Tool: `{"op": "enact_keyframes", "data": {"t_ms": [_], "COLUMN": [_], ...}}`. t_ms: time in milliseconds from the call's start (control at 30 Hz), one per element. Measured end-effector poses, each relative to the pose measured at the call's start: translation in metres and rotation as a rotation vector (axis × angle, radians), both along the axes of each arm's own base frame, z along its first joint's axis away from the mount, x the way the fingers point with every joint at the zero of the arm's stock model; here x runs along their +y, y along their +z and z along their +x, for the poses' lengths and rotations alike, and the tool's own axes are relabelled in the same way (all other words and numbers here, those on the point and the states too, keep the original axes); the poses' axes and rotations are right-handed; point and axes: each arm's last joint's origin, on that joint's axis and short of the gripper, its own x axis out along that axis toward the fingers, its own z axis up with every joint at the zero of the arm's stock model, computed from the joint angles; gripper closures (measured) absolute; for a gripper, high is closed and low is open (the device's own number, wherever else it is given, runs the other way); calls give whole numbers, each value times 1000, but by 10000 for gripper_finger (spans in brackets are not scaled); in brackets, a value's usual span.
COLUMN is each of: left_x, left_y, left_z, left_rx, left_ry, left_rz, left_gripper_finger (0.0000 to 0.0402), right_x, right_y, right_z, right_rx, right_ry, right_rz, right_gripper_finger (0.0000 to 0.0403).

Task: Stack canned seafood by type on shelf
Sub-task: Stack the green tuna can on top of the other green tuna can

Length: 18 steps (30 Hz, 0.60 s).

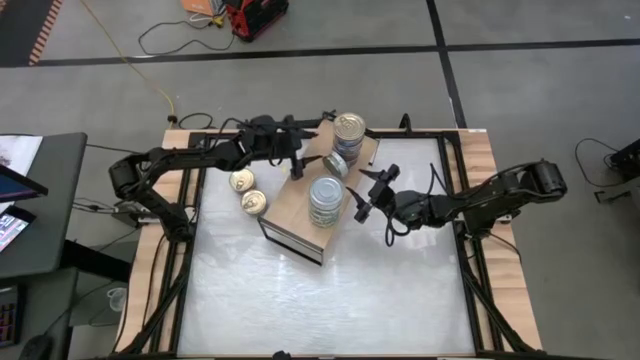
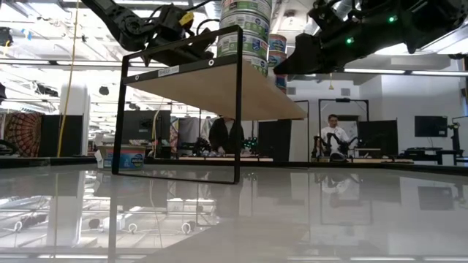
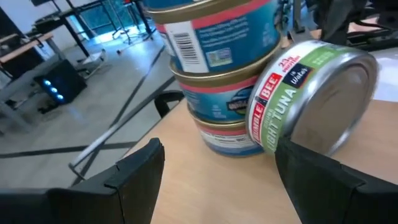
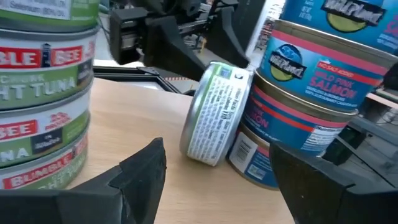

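The shelf (image 1: 318,205) is a tan wooden board on an open black metal frame in the middle of the table. On its top, a stack of blue-and-pink salmon tins (image 1: 350,130) stands at the far end and a stack of green tuna tins (image 1: 326,200) nearer. A single green tuna tin (image 4: 214,112) stands on its rim and leans against the lower tins of the salmon stack (image 3: 224,74). My left gripper (image 3: 217,177) is open at the shelf's left side, facing the tilted tin (image 3: 311,93). My right gripper (image 4: 214,180) is open on the shelf's right side, facing the same tin.
Two gold-lidded tins (image 1: 243,181) (image 1: 254,202) lie flat on the white tabletop left of the shelf. Wooden rails (image 1: 488,200) run along the table's sides. The near half of the tabletop (image 1: 330,300) is bare. People sit in the room beyond the table (image 2: 335,135).
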Motion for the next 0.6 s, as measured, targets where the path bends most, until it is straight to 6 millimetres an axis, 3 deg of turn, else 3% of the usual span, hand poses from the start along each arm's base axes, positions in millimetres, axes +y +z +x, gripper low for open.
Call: {"op": "enact_keyframes", "data": {"t_ms": [367, 600], "left_x": [-6, -14], "left_y": [-2, -2], "left_z": [2, 6], "left_rx": [7, 8], "left_ry": [-49, -79], "left_rz": [-51, -49], "left_gripper_finger": [107, 107], "right_x": [9, 7], "right_y": [9, 5], "right_z": [7, 6], "right_rx": [40, 53], "right_ry": [-30, -51], "right_rz": [45, 76], "right_gripper_finger": [88, 55]}}
